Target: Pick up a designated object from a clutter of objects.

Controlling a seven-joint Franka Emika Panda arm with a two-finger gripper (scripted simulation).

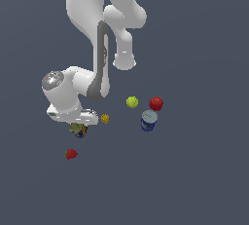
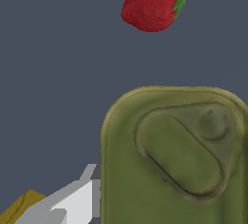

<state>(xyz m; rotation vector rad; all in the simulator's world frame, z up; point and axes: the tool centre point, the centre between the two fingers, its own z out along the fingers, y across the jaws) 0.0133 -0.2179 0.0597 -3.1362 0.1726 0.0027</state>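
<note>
The arm bends down w/ its wrist low over the olive-gold tin [image 1: 79, 130], which sits on the dark tabletop [image 1: 194, 180] toward the exterior view's left, mostly hidden under the end effector [image 1: 78, 124]; only a bit of its top and blue/red label shows there. Wrist view: tin's olive-gold top [image 2: 179, 160] w/ pull-tab fills much of the frame, one light-grey finger [image 2: 72, 203] just beside its edge; other finger not seen, so can't tell how far open the end effector is or whether it grips anything. Strawberry [image 1: 71, 154] lies near the tin, apart from it. Yellow cube [image 1: 104, 118] just beside the wrist. Yellow-green ball [image 1: 132, 102], red apple [image 1: 156, 103] & blue white-topped can [image 1: 149, 121] are grouped toward the exterior view's right, well apart from the tin.
</note>
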